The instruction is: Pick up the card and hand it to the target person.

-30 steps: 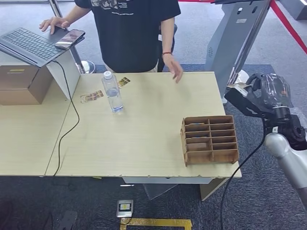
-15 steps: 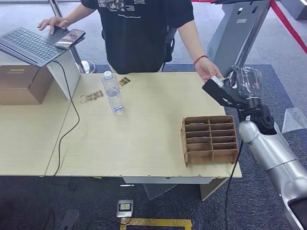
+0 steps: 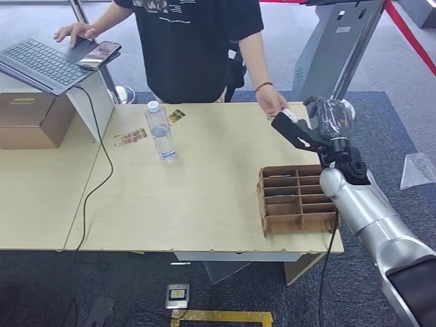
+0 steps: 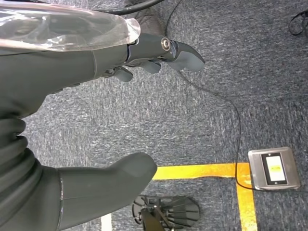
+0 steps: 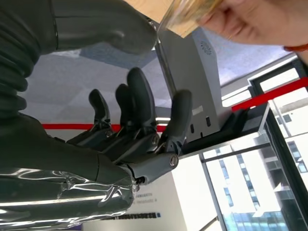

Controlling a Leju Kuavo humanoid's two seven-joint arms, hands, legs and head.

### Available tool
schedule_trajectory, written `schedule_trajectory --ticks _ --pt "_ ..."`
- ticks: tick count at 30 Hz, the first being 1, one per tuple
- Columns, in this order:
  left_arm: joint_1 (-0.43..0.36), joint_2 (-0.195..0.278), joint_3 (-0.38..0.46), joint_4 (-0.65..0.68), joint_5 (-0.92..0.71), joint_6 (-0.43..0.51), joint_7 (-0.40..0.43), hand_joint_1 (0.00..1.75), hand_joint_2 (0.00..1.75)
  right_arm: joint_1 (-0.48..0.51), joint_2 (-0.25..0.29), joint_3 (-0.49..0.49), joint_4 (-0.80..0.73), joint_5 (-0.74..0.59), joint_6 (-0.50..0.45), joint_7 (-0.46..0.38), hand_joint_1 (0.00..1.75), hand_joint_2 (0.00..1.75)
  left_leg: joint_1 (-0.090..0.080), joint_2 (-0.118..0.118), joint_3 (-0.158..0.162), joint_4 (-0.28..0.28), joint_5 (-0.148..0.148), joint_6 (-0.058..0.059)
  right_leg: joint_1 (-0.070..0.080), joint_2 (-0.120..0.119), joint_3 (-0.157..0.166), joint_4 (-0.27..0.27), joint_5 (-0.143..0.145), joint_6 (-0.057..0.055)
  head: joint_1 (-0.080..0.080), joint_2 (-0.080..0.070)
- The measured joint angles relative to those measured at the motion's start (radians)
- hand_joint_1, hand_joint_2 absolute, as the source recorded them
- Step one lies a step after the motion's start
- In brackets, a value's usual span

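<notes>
Pale and thin, the small card [image 5: 188, 10] lies free of our right hand's [image 3: 303, 129] thick grey thumb [image 5: 105, 29] and dark fingers [image 5: 179, 118], raised past the light wooden table [image 3: 206, 184] in the hand of the person in the black T-shirt, which has already closed on it. We judge the handover complete, the card released. Our left hand [image 4: 120, 115] hangs over grey carpet, fingers apart and holding nothing, since this step needs one arm.
</notes>
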Motion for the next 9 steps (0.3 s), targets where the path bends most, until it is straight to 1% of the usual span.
schedule_trajectory --ticks 2,5,8,9 --pt "0.001 -0.001 0.0 0.0 0.002 0.001 -0.001 0.0 1.75 0.026 -0.021 -0.017 -0.057 -0.012 0.001 0.005 0.0 1.75 0.0 -0.001 0.0 0.0 0.0 0.0 0.0 -0.001 0.0 0.0 0.0 0.0 0.0 0.0" --pt "0.004 -0.001 0.004 0.0 0.008 0.005 -0.005 0.0 1.75 0.077 -0.069 -0.043 -0.177 -0.027 0.011 0.026 0.0 1.75 0.0 -0.003 0.0 0.0 0.0 0.0 0.0 -0.002 0.001 0.0 -0.001 0.0 0.0 0.0" --pt "0.007 -0.001 0.006 0.002 0.014 0.006 -0.007 0.0 1.75 0.163 -0.136 -0.09 -0.351 -0.049 0.028 0.063 0.0 1.75 0.0 -0.005 0.0 0.001 0.0 0.0 0.0 -0.005 0.0 0.0 -0.001 0.0 0.0 0.0" --pt "0.008 -0.001 0.007 0.002 0.015 0.007 -0.007 0.0 1.75 0.182 -0.15 -0.101 -0.388 -0.054 0.031 0.071 0.0 1.75 0.0 -0.005 0.0 0.001 0.0 0.0 0.0 -0.005 0.0 0.0 -0.001 0.0 0.0 0.0"
